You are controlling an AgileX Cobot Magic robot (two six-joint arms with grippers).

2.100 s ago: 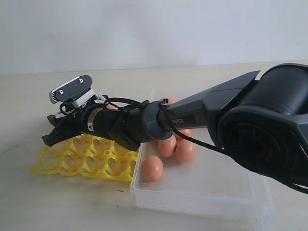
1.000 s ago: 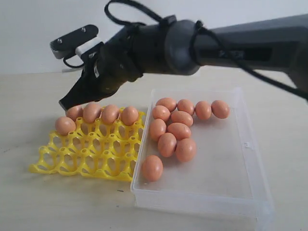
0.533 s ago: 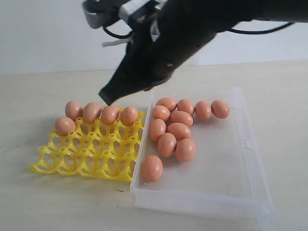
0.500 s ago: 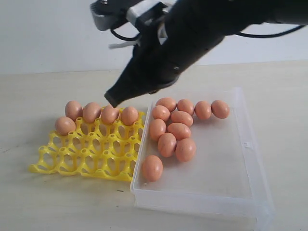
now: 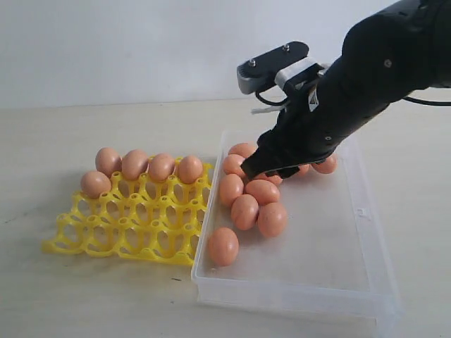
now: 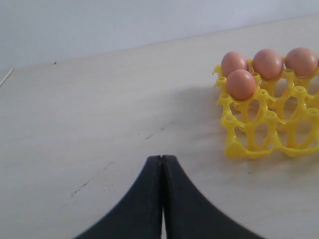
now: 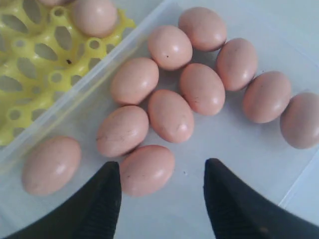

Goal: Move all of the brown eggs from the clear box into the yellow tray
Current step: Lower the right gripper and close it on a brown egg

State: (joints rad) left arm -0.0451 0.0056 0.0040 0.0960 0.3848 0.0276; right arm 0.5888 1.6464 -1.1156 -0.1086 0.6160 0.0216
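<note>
The right arm (image 5: 380, 63) reaches in from the upper right of the exterior view and slopes down over the far half of the clear box (image 5: 317, 260), a grey camera block (image 5: 271, 65) riding on top of its wrist. The right gripper (image 7: 162, 169) points down at the egg cluster with its 2 dark fingers (image 7: 102, 199) spread apart and nothing between them, hovering above the nearest egg (image 7: 147, 169) without touching it. The arm's bulk hides part of the box's far row from the exterior view, and only parts of some eggs show there. The box sits on a pale table (image 5: 84, 296) with its left wall just beside the yellow tray (image 5: 120, 232). The right wrist view shows 11 brown eggs (image 7: 171, 115) in the box, 10 of them bunched together and 1 (image 5: 223, 245) lying apart against the wall next to the tray. Another 5 eggs sit in the tray, 4 along its far row (image 5: 148, 166) and 1 (image 5: 95, 183) in the next row at the left end. The left gripper (image 6: 161, 162) has its fingers pressed together, empty, above bare table near the tray's corner.
</note>
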